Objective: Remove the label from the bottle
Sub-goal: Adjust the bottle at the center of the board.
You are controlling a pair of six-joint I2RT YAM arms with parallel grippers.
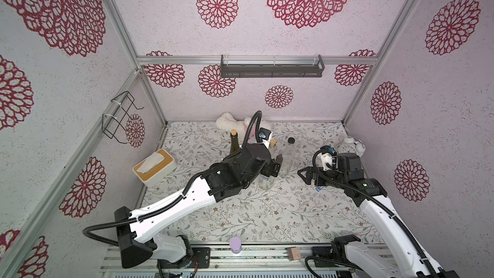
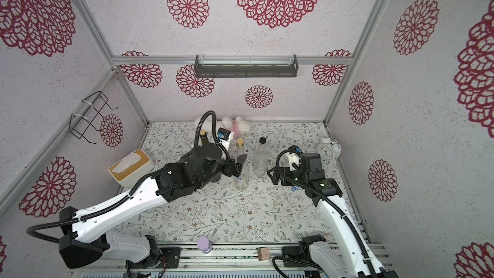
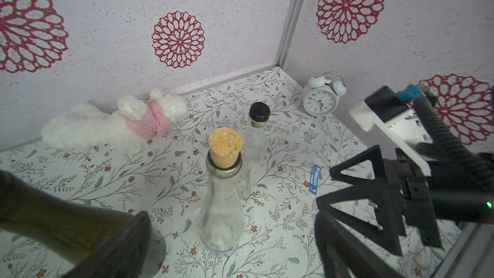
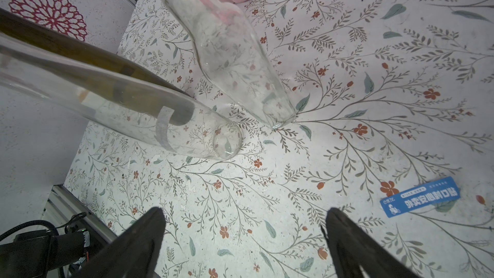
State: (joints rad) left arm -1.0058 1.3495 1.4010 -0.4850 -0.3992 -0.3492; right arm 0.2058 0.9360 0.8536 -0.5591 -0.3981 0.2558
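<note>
A rounded white tissue box [image 1: 154, 167] with a tan wooden lid sits far left. Next stands a dark green glass bottle [image 1: 234, 144], stopped with cork. The left gripper [image 3: 232, 214] is spread wide, its black fingers either side of the clear flask-shaped bottle [image 3: 222, 209] without touching it. A whitish strip [image 4: 163, 127] curves around the glass. Just beside it stands a slimmer clear bottle [image 3: 255, 140] with a ribbed black cap. The blue rectangular label [image 4: 419, 196] lies flat on the floral tablecloth [image 4: 347, 49], apart from the bottles and near the right gripper [image 4: 245, 209], whose triangular black fingers gape with nothing between them. A white twin-bell alarm clock [image 1: 350, 145] stands far right.
</note>
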